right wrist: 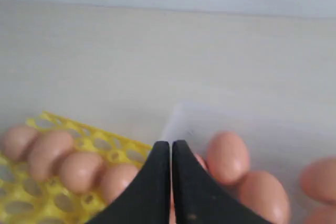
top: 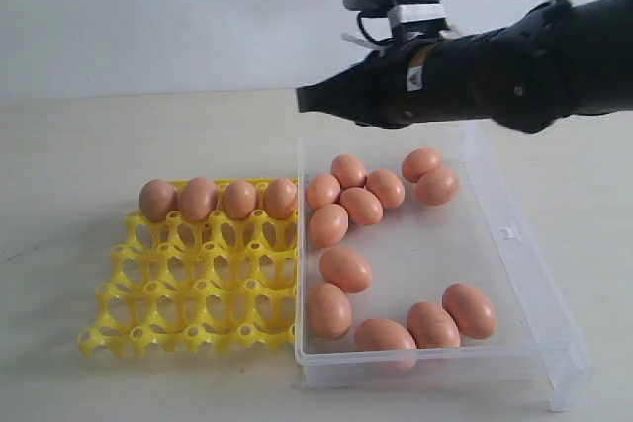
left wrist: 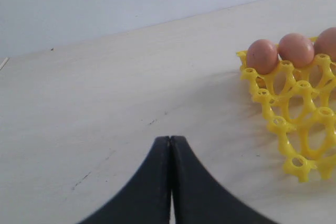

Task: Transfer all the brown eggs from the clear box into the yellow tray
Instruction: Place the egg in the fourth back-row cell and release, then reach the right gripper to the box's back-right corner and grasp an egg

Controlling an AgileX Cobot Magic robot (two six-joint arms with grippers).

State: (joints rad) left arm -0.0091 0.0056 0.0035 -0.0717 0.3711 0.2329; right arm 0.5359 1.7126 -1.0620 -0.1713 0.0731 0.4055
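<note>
Twelve brown eggs (top: 346, 269) lie loose in the clear box (top: 539, 289) below the right jaws, and four more sit in the yellow tray (top: 188, 294) just beside them. If pinched tips come down on the touching cluster, they would likely send eggs rolling or crack one. The right jaws are closed and empty above the box corner. The left jaws are closed on nothing, well above the worktop (left wrist: 105, 103) with the tray nearby.

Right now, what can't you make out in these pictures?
- Exterior view: the left gripper is outside the frame; the right arm covers part of the clear box's far wall.
- Left wrist view: the yellow tray is cut off by the edge.
- Right wrist view: blur softens the brown eggs; the right gripper hides whatever lies behind it.
</note>
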